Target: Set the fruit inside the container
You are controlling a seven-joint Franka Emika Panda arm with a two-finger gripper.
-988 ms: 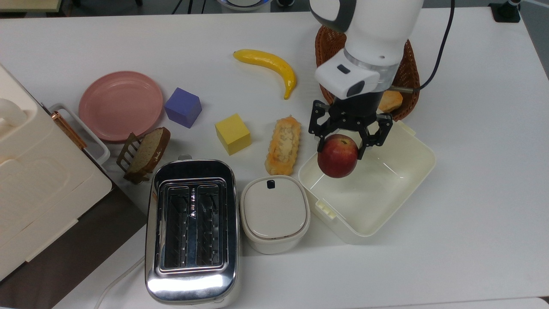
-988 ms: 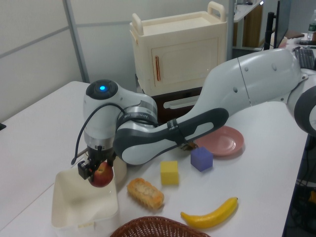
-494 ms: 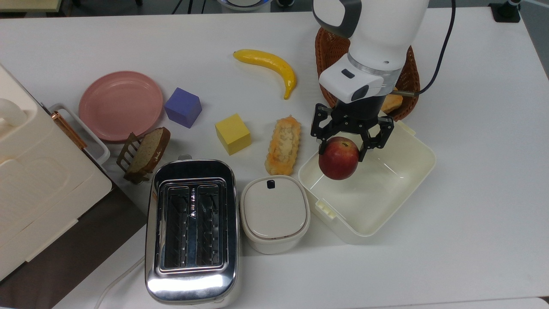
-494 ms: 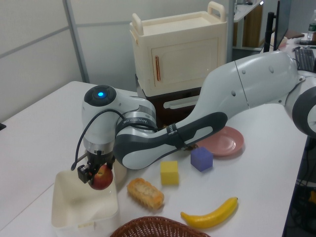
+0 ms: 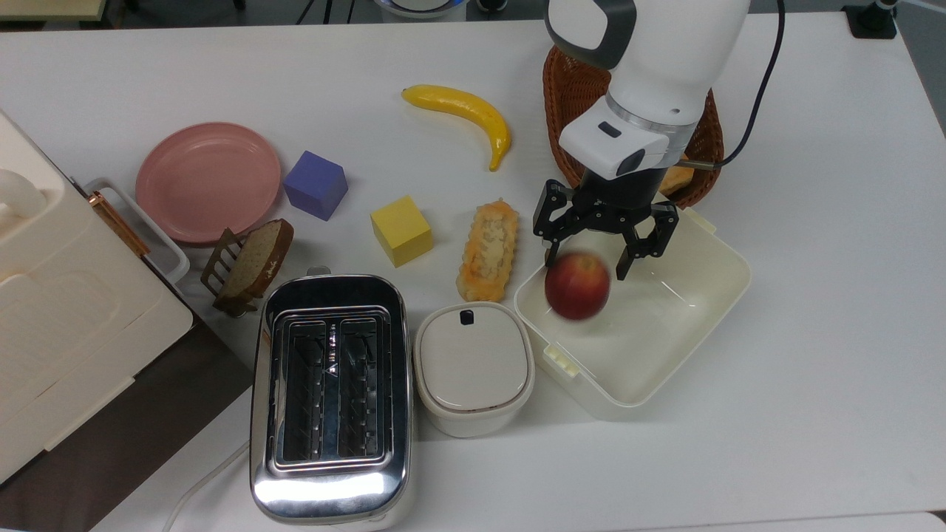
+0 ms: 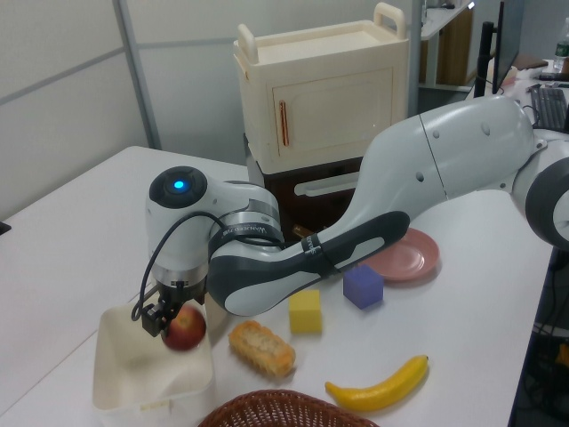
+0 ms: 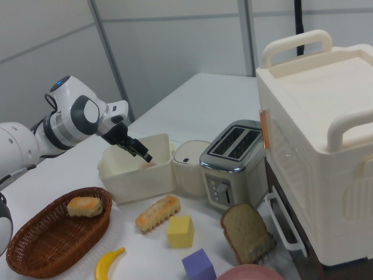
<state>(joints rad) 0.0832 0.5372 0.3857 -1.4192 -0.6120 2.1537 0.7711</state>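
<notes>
So the gripper [image 5: 600, 256] is sitting over the 10 o'clock corner of the container [image 5: 687, 351] in the top view, fingers spread wide with nothing between them. The fruit [image 5: 578, 286] is just under the fingertips, looks blurry, and is inside the container's outline near that same corner, clear of both fingers. In the left view the fruit [image 6: 185, 327] sits at about 4 o'clock from the gripper [image 6: 158, 317], over the container's [image 6: 133, 382] far edge; can't tell if it's touching the bottom. In the right view the gripper [image 7: 139, 150] hangs above the container [image 7: 128, 181] and there's just a reddish smudge at the rim.

Going outward in the top view: the wicker basket [image 5: 702, 140] is at 12 o'clock from the container, mostly behind the arm, with a bread roll [image 5: 676, 177] in it. A crusty pastry [image 5: 488, 250] lies at 9 o'clock from the gripper, then a yellow cube [image 5: 400, 230] and a purple cube [image 5: 315, 185] further that way, and a pink plate [image 5: 208, 181] past those. The banana [image 5: 465, 117] is at about 11 o'clock. The small white lidded pot [image 5: 474, 367] is right beside the container at 8 o'clock, the toaster [image 5: 329, 399] next to it, and a bread slice in a rack [image 5: 251, 262] at 10 o'clock from the toaster.
</notes>
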